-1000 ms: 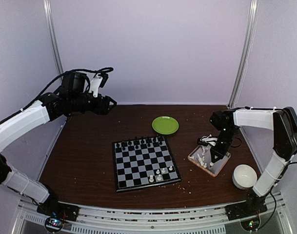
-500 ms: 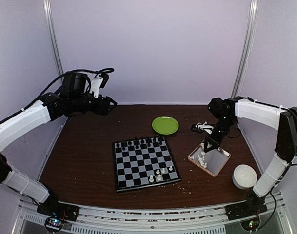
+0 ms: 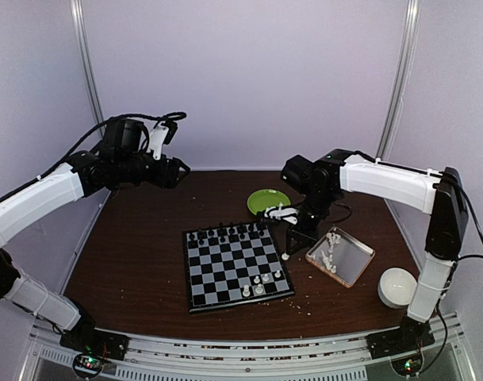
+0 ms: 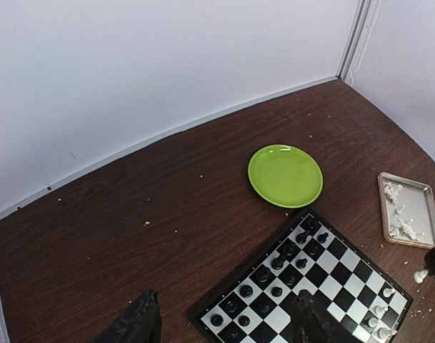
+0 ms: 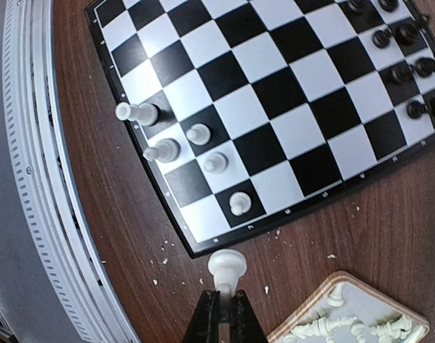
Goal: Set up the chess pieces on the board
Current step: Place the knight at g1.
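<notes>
Between board [image 5: 274, 128] and tray [image 3: 350, 255]: my right gripper [image 5: 224, 300] clamps 1 white chess piece [image 5: 226, 267].
Left gripper [image 4: 224, 323]: fingers wide apart.

Readable text: nothing legible is showing in any view.
Board [image 3: 221, 278]: its rim is showing tiny letters or numbers.
Base electronics [image 3: 86, 364]: any markings are appearing too small to read.

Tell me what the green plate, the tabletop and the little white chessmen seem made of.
Green plate: likely glossy plastic, by its sheen. Tabletop: dark wood or wood-look laminate, showing grain. White chessmen: probably smooth moulded plastic, uniformly white.
</notes>
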`<state>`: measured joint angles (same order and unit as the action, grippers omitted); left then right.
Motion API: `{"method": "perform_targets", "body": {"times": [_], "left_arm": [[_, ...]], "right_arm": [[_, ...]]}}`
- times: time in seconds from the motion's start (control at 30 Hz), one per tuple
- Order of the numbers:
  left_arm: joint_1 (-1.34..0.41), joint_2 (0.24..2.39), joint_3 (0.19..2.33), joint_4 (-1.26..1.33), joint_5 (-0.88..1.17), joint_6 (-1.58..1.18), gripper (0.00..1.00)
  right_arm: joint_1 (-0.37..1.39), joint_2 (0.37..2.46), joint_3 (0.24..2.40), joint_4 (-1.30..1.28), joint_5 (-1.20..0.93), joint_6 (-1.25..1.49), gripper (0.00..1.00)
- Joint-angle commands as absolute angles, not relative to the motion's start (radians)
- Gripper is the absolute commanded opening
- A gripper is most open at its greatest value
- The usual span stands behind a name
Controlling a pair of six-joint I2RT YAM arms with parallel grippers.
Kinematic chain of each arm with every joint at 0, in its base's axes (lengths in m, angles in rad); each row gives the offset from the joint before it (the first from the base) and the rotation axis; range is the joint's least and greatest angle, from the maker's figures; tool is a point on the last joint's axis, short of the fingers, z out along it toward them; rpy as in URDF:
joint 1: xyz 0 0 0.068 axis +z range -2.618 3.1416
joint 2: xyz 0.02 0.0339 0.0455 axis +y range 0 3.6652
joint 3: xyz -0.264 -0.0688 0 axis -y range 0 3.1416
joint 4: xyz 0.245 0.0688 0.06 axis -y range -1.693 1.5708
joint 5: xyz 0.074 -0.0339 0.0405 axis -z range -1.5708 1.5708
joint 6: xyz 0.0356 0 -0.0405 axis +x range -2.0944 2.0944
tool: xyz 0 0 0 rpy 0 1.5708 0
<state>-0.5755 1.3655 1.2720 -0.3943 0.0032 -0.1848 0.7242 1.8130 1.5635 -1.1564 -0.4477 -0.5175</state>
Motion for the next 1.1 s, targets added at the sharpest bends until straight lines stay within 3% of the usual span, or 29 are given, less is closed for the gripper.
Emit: {"method": "perform_targets", "body": {"times": [0.0, 0.3, 1.07], "left_arm": [[-0.568, 1.375, 1.311, -0.382, -0.004, -0.170, 0.64], [-0.568, 1.368, 1.313, -0.387, -0.012, -0.164, 0.64], [-0.569, 1.349, 1.315, -0.387, -0.008, -0.160, 0.64]], "right_arm": [[0.817, 1.859, 1.646, -1.210, -0.381, -0.525, 0.01], [0.982, 1.957, 1.720, -1.214, -0.170, -0.551, 0.01], [1.049, 2.030, 1.673, -1.177, -0.111, -0.556, 0.01]]}}
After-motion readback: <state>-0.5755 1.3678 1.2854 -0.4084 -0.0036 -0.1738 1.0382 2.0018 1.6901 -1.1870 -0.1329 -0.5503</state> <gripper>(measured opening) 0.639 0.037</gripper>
